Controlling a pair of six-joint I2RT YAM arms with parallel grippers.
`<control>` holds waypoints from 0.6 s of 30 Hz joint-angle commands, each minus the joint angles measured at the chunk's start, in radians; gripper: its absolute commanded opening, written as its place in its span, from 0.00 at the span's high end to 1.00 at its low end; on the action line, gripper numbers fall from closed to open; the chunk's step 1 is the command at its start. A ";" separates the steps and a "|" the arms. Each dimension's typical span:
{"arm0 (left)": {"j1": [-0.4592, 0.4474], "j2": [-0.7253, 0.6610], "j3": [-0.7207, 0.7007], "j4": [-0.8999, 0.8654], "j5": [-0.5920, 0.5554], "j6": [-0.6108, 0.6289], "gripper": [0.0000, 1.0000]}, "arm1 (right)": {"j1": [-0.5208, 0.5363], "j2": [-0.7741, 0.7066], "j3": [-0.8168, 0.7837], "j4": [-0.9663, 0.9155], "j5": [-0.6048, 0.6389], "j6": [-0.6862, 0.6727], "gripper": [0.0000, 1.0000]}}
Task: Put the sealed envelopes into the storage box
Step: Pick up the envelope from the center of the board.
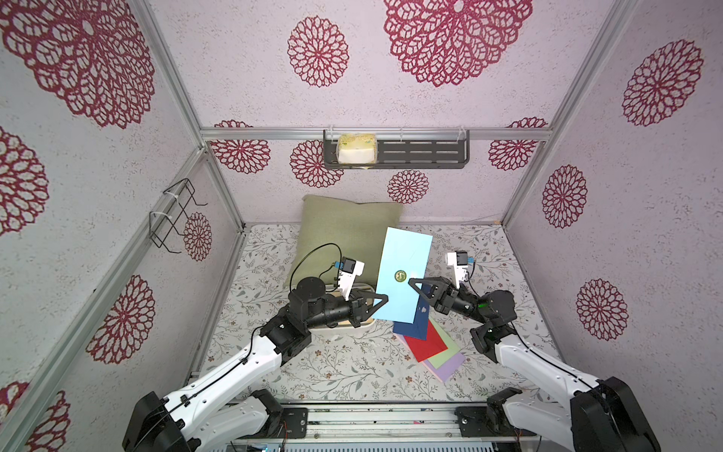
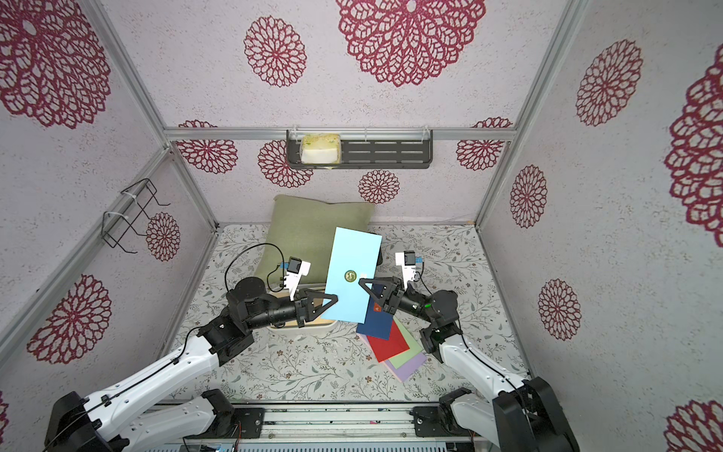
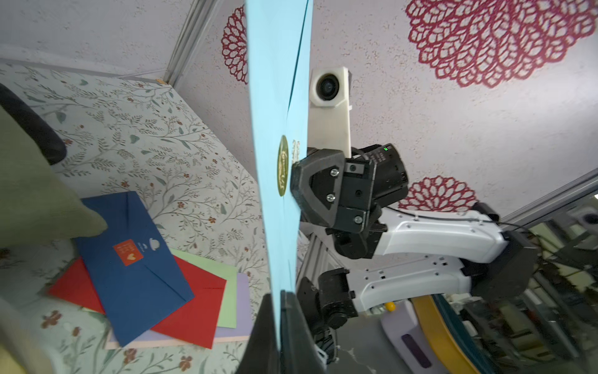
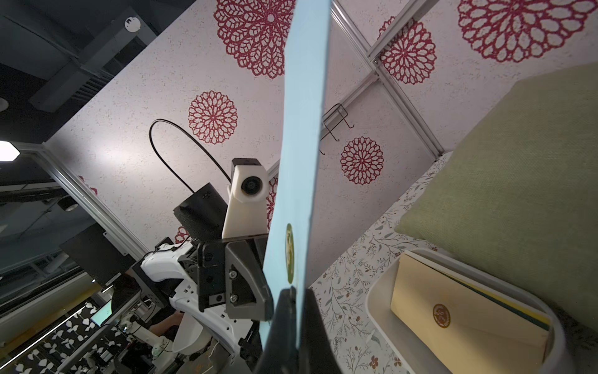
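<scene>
My left gripper point(image 1: 382, 300) is straddling one long edge of the flat light blue paper envelope point(image 1: 405, 258); I cannot tell whether its jaws are pressing. Beneath that arm, the shallow white plastic storage box point(image 4: 377, 301) is holding a cream envelope point(image 4: 453, 311). The blue envelope is hanging raised above the floral tabletop point(image 1: 332, 364). My right gripper point(image 1: 411, 282) is clamping its opposite edge, just beside the round gold seal point(image 1: 400, 276). Rightward, a stack of navy, red, green and lilac envelopes point(image 1: 428, 344) is lying fanned on the tabletop.
</scene>
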 commanded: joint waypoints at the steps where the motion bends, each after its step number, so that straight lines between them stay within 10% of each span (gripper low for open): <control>1: 0.018 -0.008 0.004 -0.106 -0.108 0.008 0.53 | 0.010 -0.031 0.057 -0.101 0.001 -0.135 1.00; 3: 0.032 -0.017 0.010 -0.217 -0.260 -0.002 0.30 | 0.017 -0.036 0.114 -0.318 0.024 -0.322 1.00; 8: 0.125 -0.017 0.056 -0.678 -0.762 -0.123 0.11 | 0.084 0.018 0.271 -0.834 0.186 -0.878 1.00; 18: 0.406 -0.312 -0.116 -0.752 -0.781 -0.127 0.08 | 0.262 0.346 0.691 -1.394 0.300 -1.541 1.00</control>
